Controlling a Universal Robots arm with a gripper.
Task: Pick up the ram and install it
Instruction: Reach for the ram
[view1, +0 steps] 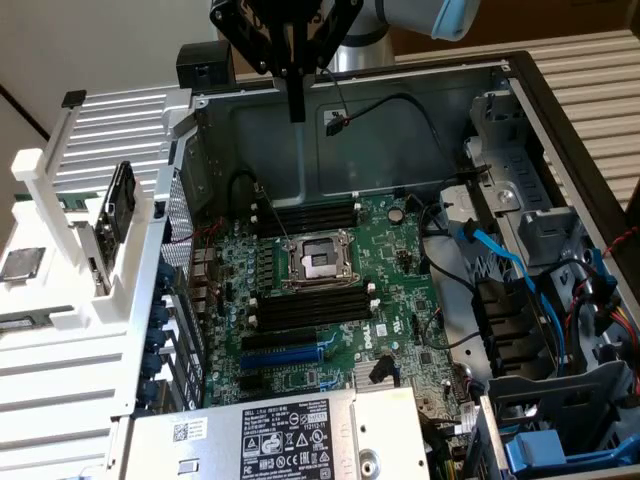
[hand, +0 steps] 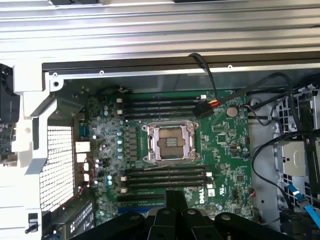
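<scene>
Grey sheet metal forms the open computer case (view1: 300, 150), which lies on its side and takes up most of the exterior view. Inside it the green motherboard (view1: 400, 300) lies flat. A silver power supply (view1: 290, 430) with a black-and-white label sits at the near edge, and blue cables (view1: 500, 255) run through the drive bays at the exterior view's right.

Outside the case, at the exterior view's left, stands a white slatted rack (view1: 60, 360) with upright posts.

The black hand (view1: 297, 112) hangs above the motherboard, pointing straight down. Its fingers are pressed together with nothing between them, and it touches no part of the machine.

On the board, the metal-framed processor socket (view1: 318, 258) sits between two banks of long black memory slots (view1: 305, 215). One bank lies on the far side and one on the near side. A blue expansion slot (view1: 290, 352) lies nearer the power supply.

The ram (view1: 72, 204) shows as a thin green strip lying in a groove of the rack. It is outside the case and well apart from the hand. Its label and chips cannot be made out.
</scene>
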